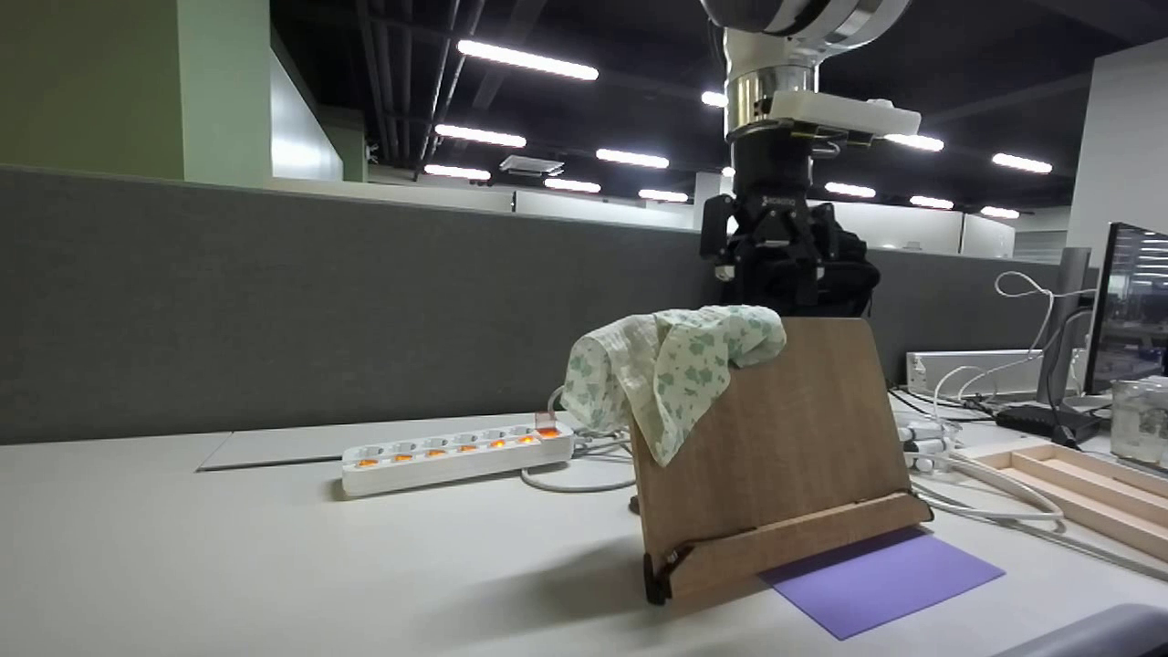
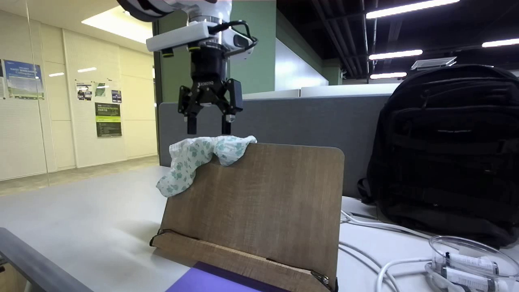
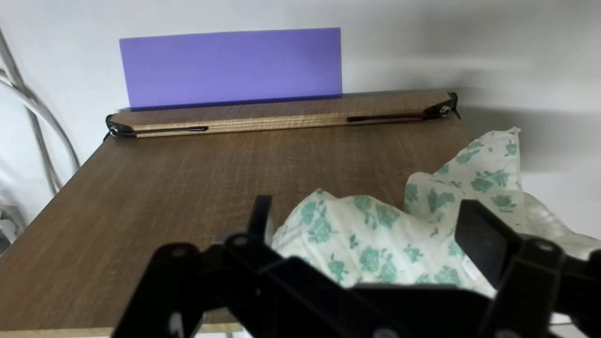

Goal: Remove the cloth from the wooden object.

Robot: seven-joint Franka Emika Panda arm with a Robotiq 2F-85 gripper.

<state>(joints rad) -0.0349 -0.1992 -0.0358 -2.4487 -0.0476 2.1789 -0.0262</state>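
Wrist view: Robotiq gripper (image 3: 368, 220) is hanging over the upper part of a wooden book stand (image 3: 235, 178), its fingers (image 3: 483, 244) standing well parted, grasping nothing. Green-floral cloth (image 3: 389, 239) is showing in the gap between them and spilling out past one side.

Cloth position: draping over an upper corner of the stand, trailing down the front face and side edge in both exterior views. Stand is leaning back on a white desk (image 1: 228, 566). In an exterior view the fingertips (image 2: 191, 125) are pointing down just above the cloth, a thin gap showing.

Surroundings: purple sheet (image 1: 890, 584) is lying flat, partly under the stand's front ledge (image 1: 803, 547). White power strip (image 1: 456, 459) is glowing orange near the stand. Grey partition (image 1: 319, 301) is running behind; black backpack (image 2: 450, 154) is standing near it. Monitor (image 1: 1131, 310) is showing at a frame edge.
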